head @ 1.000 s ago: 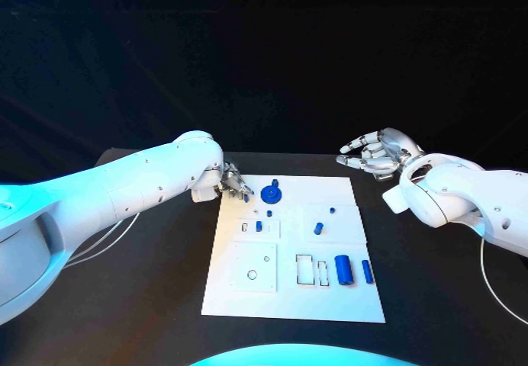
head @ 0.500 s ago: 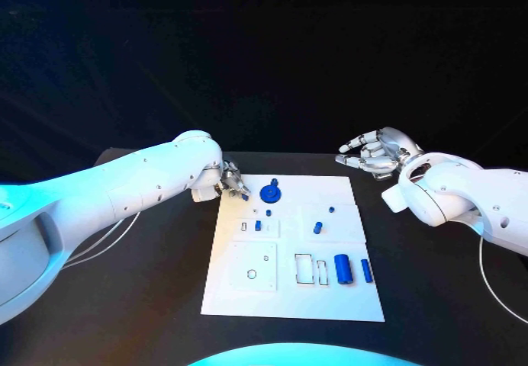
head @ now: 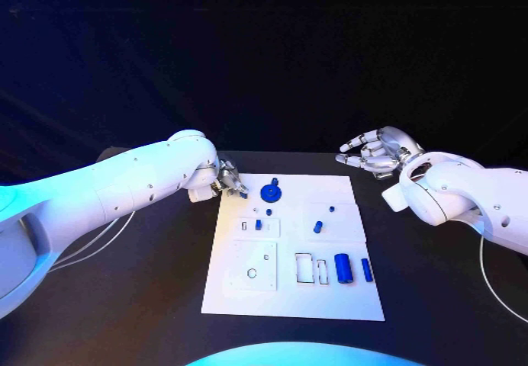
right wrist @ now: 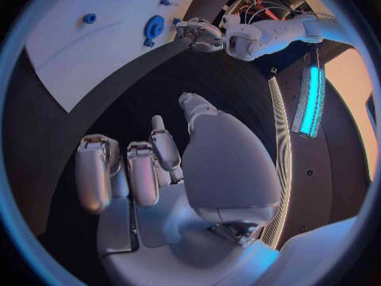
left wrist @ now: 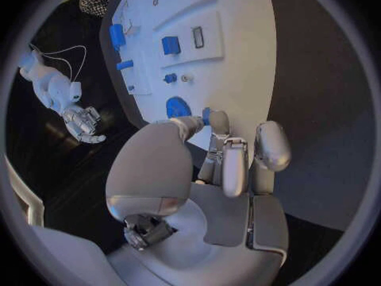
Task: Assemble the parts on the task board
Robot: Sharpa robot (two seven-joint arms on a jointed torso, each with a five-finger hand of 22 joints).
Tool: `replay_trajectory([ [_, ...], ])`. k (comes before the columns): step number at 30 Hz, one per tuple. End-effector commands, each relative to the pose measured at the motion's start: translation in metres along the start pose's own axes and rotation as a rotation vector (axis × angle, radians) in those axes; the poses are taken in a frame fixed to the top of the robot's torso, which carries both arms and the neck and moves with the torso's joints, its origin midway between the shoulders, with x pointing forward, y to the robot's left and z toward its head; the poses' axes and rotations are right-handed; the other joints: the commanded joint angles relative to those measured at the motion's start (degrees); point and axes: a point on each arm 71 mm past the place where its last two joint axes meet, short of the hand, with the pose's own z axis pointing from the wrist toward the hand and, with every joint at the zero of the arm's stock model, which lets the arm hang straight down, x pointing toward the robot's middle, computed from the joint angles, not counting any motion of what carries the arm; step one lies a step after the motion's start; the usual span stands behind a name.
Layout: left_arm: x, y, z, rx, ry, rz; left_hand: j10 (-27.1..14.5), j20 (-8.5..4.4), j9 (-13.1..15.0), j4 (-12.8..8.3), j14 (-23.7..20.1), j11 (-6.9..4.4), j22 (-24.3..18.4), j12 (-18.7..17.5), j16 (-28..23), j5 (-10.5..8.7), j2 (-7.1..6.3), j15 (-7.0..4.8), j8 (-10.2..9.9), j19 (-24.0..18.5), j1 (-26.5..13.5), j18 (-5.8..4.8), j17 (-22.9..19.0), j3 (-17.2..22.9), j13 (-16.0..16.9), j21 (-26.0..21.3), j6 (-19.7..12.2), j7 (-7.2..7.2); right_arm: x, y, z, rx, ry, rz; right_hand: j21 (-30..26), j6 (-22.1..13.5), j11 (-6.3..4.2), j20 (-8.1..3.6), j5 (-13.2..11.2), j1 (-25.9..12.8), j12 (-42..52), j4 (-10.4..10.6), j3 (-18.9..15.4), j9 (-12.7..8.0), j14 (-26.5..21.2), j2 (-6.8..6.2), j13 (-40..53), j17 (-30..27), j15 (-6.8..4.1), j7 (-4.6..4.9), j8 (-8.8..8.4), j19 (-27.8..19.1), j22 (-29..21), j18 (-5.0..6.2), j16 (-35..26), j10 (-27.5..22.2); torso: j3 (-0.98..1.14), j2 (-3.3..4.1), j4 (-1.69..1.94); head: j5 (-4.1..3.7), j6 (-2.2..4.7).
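Little change vs the earlier frames: left hand (head: 229, 181) has stayed at the far-left corner of the task board (head: 295, 301), fingertips pinching a small blue part (left wrist: 206, 115) just above the board edge (wrist view shows it best, between thumb and a finger). Left arm sits at about the same height in the head view as a second ago. Right hand (head: 374, 153) hasn't moved: raised off the tabletop (head: 143, 305) beyond the board's far-right corner, fingers loosely spread, holding nothing.

Around the pinch: blue disc part (head: 272, 194) lies on the board just beside the left hand, a small blue peg (head: 274, 182) just beyond the disc. Nothing stands between the two hands; the left forearm covers the tabletop left of the board.

Count of blue parts on the board, head view:
- 1 disc, 1 peg by it
- 1 tiny piece (head: 268, 212) below the disc
- 1 piece in the left middle plate (head: 258, 225)
- 2 in the right middle plate (head: 318, 226) (one very small, hard to tell shape)
- 2 cylinders (head: 344, 269) side by side near the right edge, larger one inboard
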Motion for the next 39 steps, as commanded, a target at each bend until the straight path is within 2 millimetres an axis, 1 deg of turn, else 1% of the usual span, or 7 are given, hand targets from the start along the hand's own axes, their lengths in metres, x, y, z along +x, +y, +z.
replay_trajectory([
  [1,0.001,-0.001,-0.005,0.035,-0.005,-0.041,0.56,-0.17,2.39,-7.63,4.07,-0.15,0.15,0.29,0.28,0.04,-0.93,-0.25,1.42,0.28,-0.53,0.60,8.26,8.08,0.02,0.42,-0.02,-0.41,0.001,0.000,0.000,-0.011,0.016,-0.008,-0.21,-0.22,-0.11,-0.24,-0.06,-0.46,-0.06,0.13,-0.32,-0.05,4.14,0.17,0.03,6.82,-0.16,-0.09,0.33,1.45,10.43,0.95,-0.21,-0.15,0.04,-0.04,0.04,0.02,0.00],
  [4,0.005,0.002,-0.013,0.057,-0.006,-0.053,1.02,-0.20,2.47,-8.10,4.19,-0.22,0.39,0.69,0.42,0.09,-1.25,-0.31,1.76,0.46,-1.03,0.56,8.56,8.98,0.36,0.56,0.15,-0.49,0.000,0.000,-0.001,-0.009,0.015,-0.008,-0.21,-0.22,-0.11,-0.24,-0.06,-0.46,-0.06,0.13,-0.32,-0.05,4.14,0.17,0.03,6.82,-0.16,-0.09,0.33,1.45,10.43,0.95,-0.21,-0.15,0.07,-0.08,0.14,0.05,-0.05],
  [12,0.018,0.005,-0.035,0.121,-0.021,-0.035,1.70,-0.31,2.51,-8.82,4.32,-0.42,1.12,0.92,0.54,0.08,-1.86,-0.48,2.25,1.04,-1.92,0.41,8.78,10.44,0.35,0.98,0.50,-0.68,-0.002,-0.002,-0.002,-0.006,0.014,-0.009,-0.21,-0.22,-0.11,-0.24,0.02,-0.46,-0.04,0.13,-0.32,-0.05,4.15,0.21,0.05,6.84,-0.17,-0.09,0.35,1.45,10.43,0.95,-0.21,-0.13,-0.03,-0.30,0.42,0.08,-0.26],
  [15,0.025,0.008,-0.040,0.137,-0.032,-0.021,2.09,-0.40,2.49,-9.15,4.34,-0.54,1.53,1.04,0.50,0.09,-2.15,-0.59,2.44,1.39,-2.26,0.33,8.72,11.14,0.44,1.21,0.69,-0.80,-0.002,-0.003,-0.002,-0.007,0.014,-0.013,-0.44,-0.23,-0.11,-0.25,0.09,-0.47,-0.17,0.13,-0.32,-0.06,4.10,0.23,-0.10,6.66,-0.17,-0.09,0.36,1.34,10.31,1.00,-0.28,-0.27,-0.01,-0.22,0.28,0.35,-0.27],
  [18,0.031,0.009,-0.044,0.148,-0.044,-0.005,2.63,-0.51,2.44,-9.53,4.36,-0.67,2.06,1.28,0.48,0.13,-2.49,-0.72,2.62,1.82,-2.61,0.21,8.69,11.97,0.71,1.50,0.93,-0.92,-0.002,-0.004,-0.002,-0.008,0.014,-0.018,-0.44,-0.23,-0.11,-0.25,0.09,-0.47,-0.17,0.13,-0.32,-0.06,4.10,0.23,-0.10,6.66,-0.17,-0.09,0.36,1.34,10.31,1.00,-0.28,-0.27,-0.05,-0.23,0.30,0.47,-0.26],
  [26,0.046,0.013,-0.049,0.134,-0.055,0.027,3.63,-0.69,2.36,-10.02,4.45,-0.88,2.64,1.85,0.56,0.18,-3.00,-0.90,2.92,2.31,-3.30,0.09,8.88,13.10,1.40,1.84,1.37,-1.13,-0.002,-0.005,-0.003,-0.008,0.016,-0.022,-0.44,-0.23,-0.11,-0.25,0.09,-0.47,-0.17,0.13,-0.32,-0.06,4.10,0.23,-0.10,6.66,-0.17,-0.09,0.36,1.34,10.31,1.00,-0.28,-0.27,-0.03,-0.13,0.24,0.65,-0.41],
  [39,0.065,0.013,-0.046,0.119,-0.033,0.089,4.44,-0.92,2.28,-10.91,4.55,-1.11,3.15,2.14,0.65,0.21,-3.72,-1.13,3.30,2.73,-4.31,-0.02,9.08,14.79,1.69,2.13,1.77,-1.35,-0.001,-0.006,-0.003,-0.007,0.018,-0.023,-0.44,-0.23,-0.11,-0.25,0.09,-0.47,-0.17,0.13,-0.32,-0.06,4.10,0.23,-0.10,6.66,-0.17,-0.09,0.36,1.34,10.31,1.00,-0.28,-0.27,0.04,-0.05,0.11,0.77,-0.80],
])
